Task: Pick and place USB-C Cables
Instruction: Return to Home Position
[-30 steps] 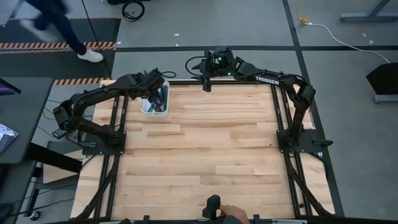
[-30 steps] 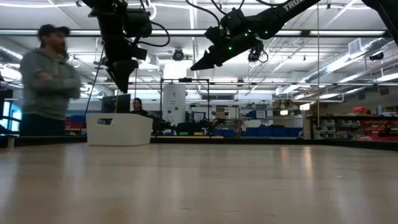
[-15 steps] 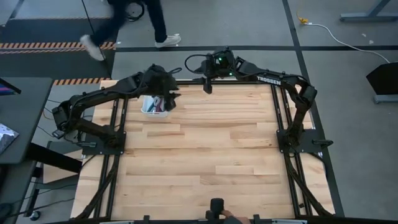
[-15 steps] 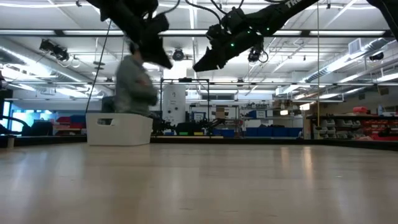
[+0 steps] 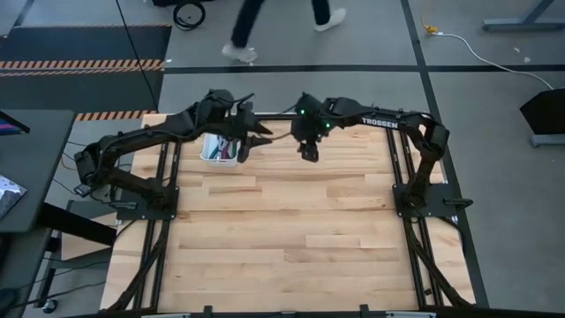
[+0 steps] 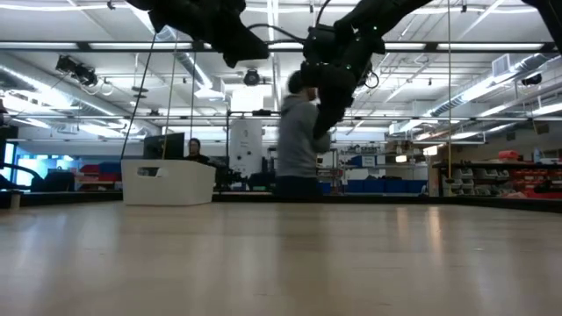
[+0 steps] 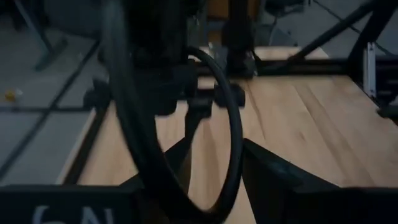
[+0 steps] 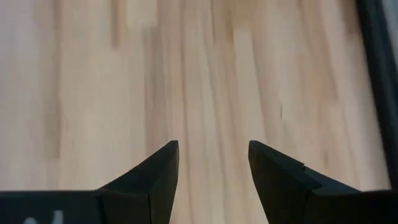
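Observation:
Several coloured USB-C cable bundles (image 5: 226, 148) lie in a small white bin (image 5: 209, 152) at the table's far left. The bin also shows in the low view (image 6: 167, 182). My left gripper (image 5: 256, 134) is open and empty. It hangs high above the table just right of the bin and points toward the table's right; in its wrist view (image 7: 214, 146) wood shows between the fingers, behind a black wire. My right gripper (image 5: 309, 152) is open and empty above bare wood near the far middle, pointing down (image 8: 213, 146).
A thick black robot wire (image 7: 186, 124) loops in front of the left wrist camera. A person (image 6: 299, 140) walks on the floor beyond the table's far edge. The wooden table top (image 5: 291, 230) stretches toward the near edge.
My left gripper has risen from over the bin, swung toward the table's right and tipped from pointing down to nearly level. My right gripper has come from the far edge toward the table's middle and tipped down. The person has walked from left to right behind the table.

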Tool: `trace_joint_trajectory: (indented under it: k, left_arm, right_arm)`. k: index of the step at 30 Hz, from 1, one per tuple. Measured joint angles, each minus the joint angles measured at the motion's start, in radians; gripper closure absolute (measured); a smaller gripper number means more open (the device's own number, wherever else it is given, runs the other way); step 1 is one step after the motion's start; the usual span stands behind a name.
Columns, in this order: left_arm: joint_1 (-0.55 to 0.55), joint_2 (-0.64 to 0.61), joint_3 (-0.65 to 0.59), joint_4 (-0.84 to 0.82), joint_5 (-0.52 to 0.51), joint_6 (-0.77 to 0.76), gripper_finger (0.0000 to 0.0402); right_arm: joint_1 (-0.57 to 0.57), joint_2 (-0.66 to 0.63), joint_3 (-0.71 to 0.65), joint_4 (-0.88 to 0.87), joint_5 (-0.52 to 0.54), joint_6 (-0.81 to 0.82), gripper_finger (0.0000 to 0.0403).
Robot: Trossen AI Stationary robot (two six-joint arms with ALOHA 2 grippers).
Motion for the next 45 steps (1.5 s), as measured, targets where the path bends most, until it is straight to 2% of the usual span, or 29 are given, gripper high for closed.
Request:
trace_joint_trajectory:
  k: [4, 9, 14, 20, 27, 33, 38, 41, 43, 45]
  left_arm:
    - [-0.052, 0.001, 0.000, -0.097, -0.082, 0.003, 0.0266]
    - [-0.153, 0.001, 0.000, -0.172, -0.221, 0.032, 0.0279]
    - [-0.250, 0.001, 0.000, -0.238, -0.279, -0.043, 0.0285]
    - [-0.379, 0.000, 0.003, -0.249, -0.364, -0.192, 0.0285]
    - [-0.540, 0.001, 0.070, -0.271, -0.570, -0.278, 0.0285]
    - [-0.622, 0.000, 0.085, -0.280, -0.580, -0.301, 0.0285]
    - [-0.618, 0.000, 0.085, -0.363, -0.593, -0.247, 0.0291]
    - [-0.610, -0.026, 0.084, -0.402, -0.608, -0.246, 0.0329]
    - [-0.609, -0.056, 0.085, -0.413, -0.609, -0.234, 0.0372]
    - [-0.609, -0.093, 0.084, -0.435, -0.610, -0.225, 0.0391]
  right_arm:
    - [0.057, 0.000, 0.000, -0.130, 0.118, 0.068, 0.0202]
    - [0.155, -0.009, 0.000, -0.200, 0.204, 0.127, 0.0206]
    - [0.278, -0.065, 0.000, -0.271, 0.302, 0.215, 0.0220]
    - [0.416, -0.142, 0.000, -0.308, 0.322, 0.320, 0.0234]
    - [0.510, -0.167, 0.000, -0.297, 0.330, 0.394, 0.0235]
    - [0.552, -0.167, 0.000, -0.298, 0.338, 0.438, 0.0235]
    - [0.585, -0.175, 0.000, -0.317, 0.446, 0.429, 0.0240]
    - [0.604, -0.204, 0.000, -0.362, 0.522, 0.438, 0.0267]
    - [0.614, -0.239, 0.000, -0.381, 0.556, 0.457, 0.0304]
    - [0.622, -0.283, 0.000, -0.390, 0.561, 0.471, 0.0356]
